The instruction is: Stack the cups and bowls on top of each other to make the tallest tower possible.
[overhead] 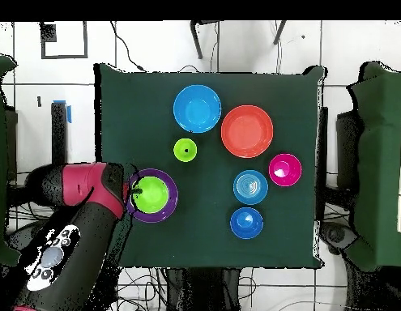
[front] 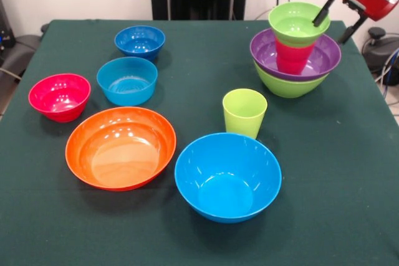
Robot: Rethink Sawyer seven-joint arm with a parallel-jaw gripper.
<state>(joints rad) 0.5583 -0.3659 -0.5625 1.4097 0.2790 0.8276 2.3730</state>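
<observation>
The tower stands at the table's back right: a large lime-green bowl [front: 287, 85], a purple bowl [front: 324, 60] in it, a red cup [front: 292, 57] in that, and a small lime-green bowl [front: 298, 23] on top. My gripper [front: 329, 33] is open at the small bowl's right rim, with one finger [front: 321, 14] at the inside of the rim and the other outside it. In the overhead view the gripper [overhead: 132, 193] is at the left edge of the tower [overhead: 152, 194]. A lime-green cup [front: 244, 111] stands upright in front of the tower.
A large light blue bowl [front: 227, 175] and a large orange bowl [front: 120, 147] sit at the front. A small pink-red bowl [front: 59, 96], a small light blue bowl [front: 127, 80] and a dark blue bowl [front: 139, 42] sit at the left.
</observation>
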